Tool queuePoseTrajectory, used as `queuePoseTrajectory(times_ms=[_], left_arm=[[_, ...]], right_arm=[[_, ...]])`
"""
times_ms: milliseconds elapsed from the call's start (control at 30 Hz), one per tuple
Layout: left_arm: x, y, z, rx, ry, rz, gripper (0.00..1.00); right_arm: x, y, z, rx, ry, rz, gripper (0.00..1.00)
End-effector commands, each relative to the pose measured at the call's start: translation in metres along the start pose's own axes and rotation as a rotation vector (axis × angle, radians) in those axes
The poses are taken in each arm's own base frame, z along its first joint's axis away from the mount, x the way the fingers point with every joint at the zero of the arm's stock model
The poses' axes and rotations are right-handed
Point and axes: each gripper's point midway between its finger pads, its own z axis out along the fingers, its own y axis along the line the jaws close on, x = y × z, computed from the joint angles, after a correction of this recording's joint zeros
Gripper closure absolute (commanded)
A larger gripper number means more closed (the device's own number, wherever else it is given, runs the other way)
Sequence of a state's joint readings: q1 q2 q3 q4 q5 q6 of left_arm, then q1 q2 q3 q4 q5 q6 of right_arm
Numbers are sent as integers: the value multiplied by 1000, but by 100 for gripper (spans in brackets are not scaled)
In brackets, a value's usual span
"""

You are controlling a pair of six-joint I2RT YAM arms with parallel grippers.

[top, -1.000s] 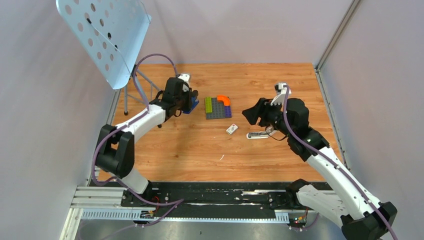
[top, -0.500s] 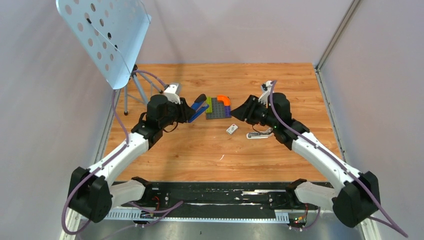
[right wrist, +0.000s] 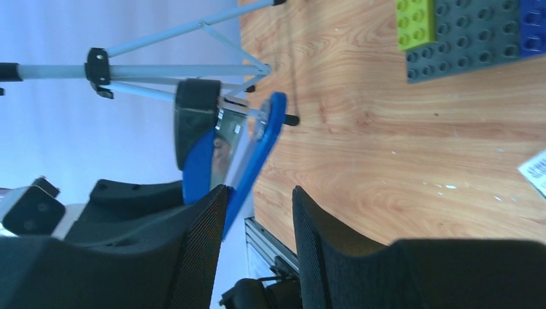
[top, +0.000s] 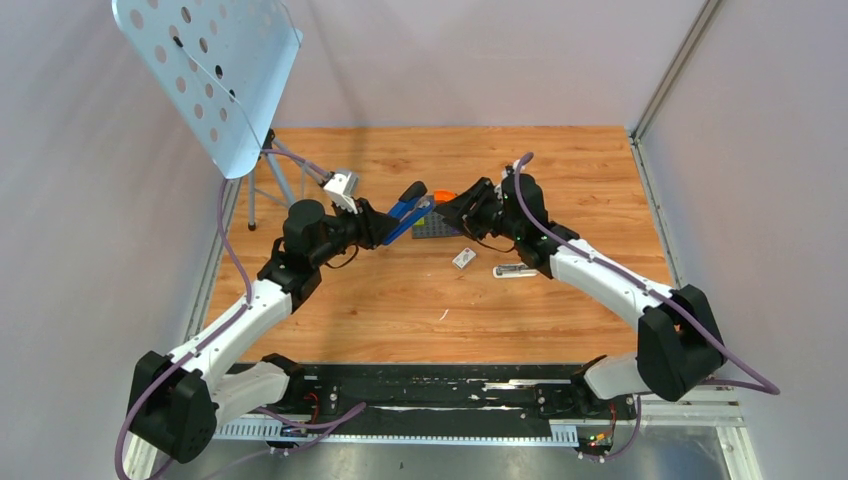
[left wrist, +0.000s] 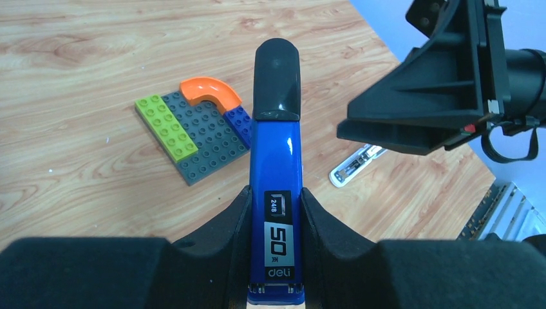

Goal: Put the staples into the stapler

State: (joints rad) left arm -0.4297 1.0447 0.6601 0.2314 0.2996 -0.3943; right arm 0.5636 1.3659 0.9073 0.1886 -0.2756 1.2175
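The blue stapler (top: 405, 213) with its black end (left wrist: 277, 77) is held up above the table, and my left gripper (left wrist: 275, 212) is shut on its rear half. In the right wrist view the stapler (right wrist: 199, 161) gapes a little, with silver metal between its top and its blue base (right wrist: 261, 145). My right gripper (top: 441, 205) hovers open just off the stapler's tip. The blue base lies beside one finger (right wrist: 206, 244), and nothing is gripped. The staples' small white box (top: 463, 258) lies on the wood below.
A multicoloured block plate (top: 440, 226) sits under the two grippers. A white plastic bar (top: 515, 270) lies right of the box. A perforated pale-blue stand (top: 210, 70) rises at the back left, its legs (top: 262, 180) on the table's left edge.
Both arms swung in toward the table's middle. The left one lifted the stapler rightward above the block plate. The right gripper moved left up to its tip, and its jaws narrowed.
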Motion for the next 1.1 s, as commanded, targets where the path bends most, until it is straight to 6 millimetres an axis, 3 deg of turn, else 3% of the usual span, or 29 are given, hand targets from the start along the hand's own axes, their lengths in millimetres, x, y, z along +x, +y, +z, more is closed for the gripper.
queuePoseTrajectory(times_ms=[0, 167, 1067], left_arm=[[-36, -26, -2, 103, -128, 42, 100], [-37, -27, -2, 105, -131, 46, 100], [-42, -34, -2, 117, -153, 48, 100]], right_arm=[[-7, 34, 11, -63, -38, 51, 55], [-5, 33, 24, -38, -29, 74, 57], [-5, 12, 46, 91, -75, 113, 66]])
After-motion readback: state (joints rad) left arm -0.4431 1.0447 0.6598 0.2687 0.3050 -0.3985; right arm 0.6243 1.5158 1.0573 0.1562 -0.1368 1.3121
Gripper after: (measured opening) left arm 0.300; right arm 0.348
